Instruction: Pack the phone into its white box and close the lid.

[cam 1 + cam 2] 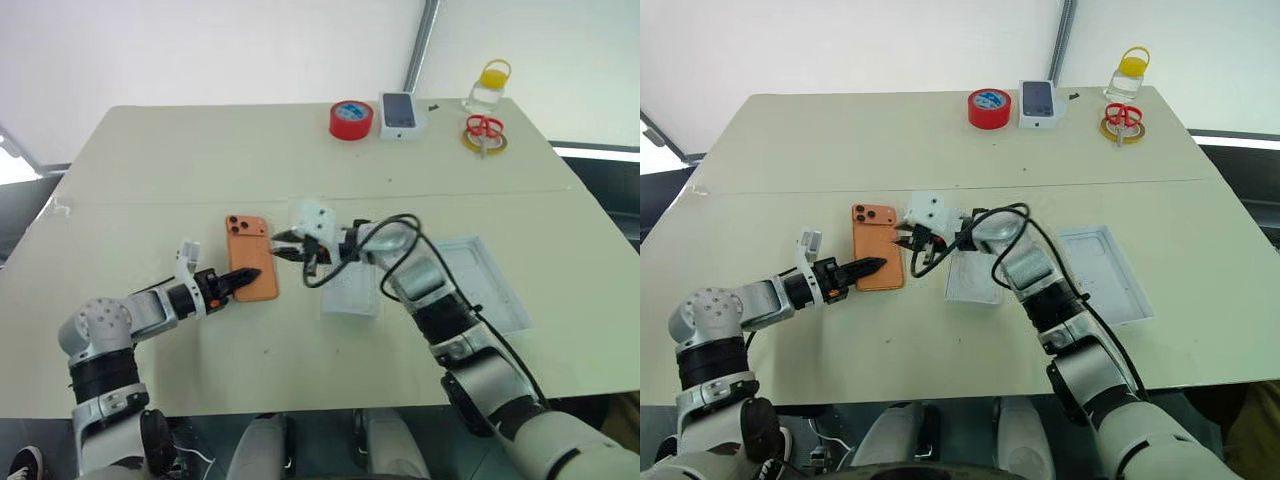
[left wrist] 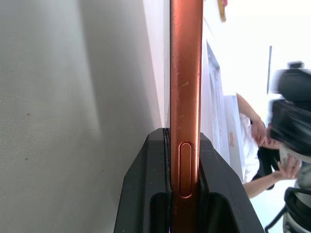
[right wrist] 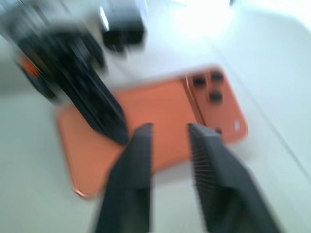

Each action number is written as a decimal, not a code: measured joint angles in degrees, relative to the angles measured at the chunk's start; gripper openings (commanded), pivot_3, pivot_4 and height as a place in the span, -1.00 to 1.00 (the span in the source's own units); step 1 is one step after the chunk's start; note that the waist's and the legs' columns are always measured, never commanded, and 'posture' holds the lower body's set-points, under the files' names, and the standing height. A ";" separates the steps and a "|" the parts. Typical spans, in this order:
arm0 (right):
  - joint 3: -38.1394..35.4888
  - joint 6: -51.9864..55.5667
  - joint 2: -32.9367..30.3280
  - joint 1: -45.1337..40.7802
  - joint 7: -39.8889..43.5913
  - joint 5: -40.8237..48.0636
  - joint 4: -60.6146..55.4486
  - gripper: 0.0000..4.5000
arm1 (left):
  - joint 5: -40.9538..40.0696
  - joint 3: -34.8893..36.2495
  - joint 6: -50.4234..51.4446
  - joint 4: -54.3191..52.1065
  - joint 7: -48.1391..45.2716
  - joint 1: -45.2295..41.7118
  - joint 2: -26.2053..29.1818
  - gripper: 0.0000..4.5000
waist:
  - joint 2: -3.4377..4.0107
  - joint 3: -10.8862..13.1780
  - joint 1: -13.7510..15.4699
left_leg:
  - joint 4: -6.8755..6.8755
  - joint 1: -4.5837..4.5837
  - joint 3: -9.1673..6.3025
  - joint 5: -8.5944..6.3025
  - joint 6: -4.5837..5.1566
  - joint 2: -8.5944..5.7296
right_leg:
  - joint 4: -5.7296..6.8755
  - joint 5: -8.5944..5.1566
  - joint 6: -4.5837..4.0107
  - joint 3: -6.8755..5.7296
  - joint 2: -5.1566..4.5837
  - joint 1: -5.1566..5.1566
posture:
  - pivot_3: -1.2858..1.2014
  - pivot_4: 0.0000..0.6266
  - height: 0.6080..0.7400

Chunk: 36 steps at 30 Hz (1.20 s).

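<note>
The orange phone (image 1: pixel 249 252) is held back up just above the table left of centre, its camera cluster at the far end. My left gripper (image 1: pixel 246 277) is shut on the phone's near end; in the left wrist view the phone's edge (image 2: pixel 186 73) stands clamped between the black fingers (image 2: pixel 146 194). My right gripper (image 1: pixel 284 248) hovers just right of the phone, open with nothing between its fingertips (image 3: pixel 138 145). The white box (image 1: pixel 352 292) sits under my right forearm. The lid (image 1: pixel 487 283) lies open side up further right.
At the table's far edge stand a red tape roll (image 1: pixel 351 119), a white box with a phone picture (image 1: pixel 400 113), a yellow-capped bottle (image 1: pixel 490 85) and red scissors (image 1: pixel 484 127). A person (image 2: pixel 257 145) stands beyond the table in the left wrist view.
</note>
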 measured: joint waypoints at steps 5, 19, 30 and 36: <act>-0.43 -1.54 -10.53 8.11 5.59 1.29 -6.98 0.70 | -3.62 2.12 1.32 -0.14 0.22 0.05 -0.89 -0.80 | -0.23 0.18 0.21 | 0.00 -0.19 0.02 -0.06 0.10 -0.04 | -0.18 -0.03 -0.02 -0.02 -0.01 -0.08 | 0.03 -0.52 1.00; -0.88 -6.25 -25.92 23.80 9.11 2.04 -21.01 0.71 | -9.98 6.02 3.18 0.76 5.63 -2.70 -2.77 -1.00 | -0.90 0.65 0.35 | 0.10 -0.55 0.03 0.04 -0.01 0.05 | -0.20 -0.09 -0.12 -0.04 0.11 -0.40 | 0.03 -0.52 1.00; -0.13 -8.62 -26.08 24.84 5.21 -1.05 -20.26 -0.10 | -9.83 1.88 0.24 0.76 5.44 -2.28 -2.70 -1.00 | -0.91 0.66 0.48 | 0.10 -0.73 0.02 0.04 0.01 0.03 | -0.38 -0.06 -0.10 -0.03 0.10 -0.46 | 0.03 -0.52 1.00; -0.41 -8.39 -24.82 25.79 4.30 0.00 -20.26 -0.22 | -9.88 1.44 0.00 0.75 5.38 -1.11 -2.07 -1.00 | -0.91 0.66 0.40 | 0.11 -0.73 0.01 0.05 0.00 0.05 | -0.38 -0.07 -0.16 -0.04 0.11 -0.46 | 0.03 -0.52 1.00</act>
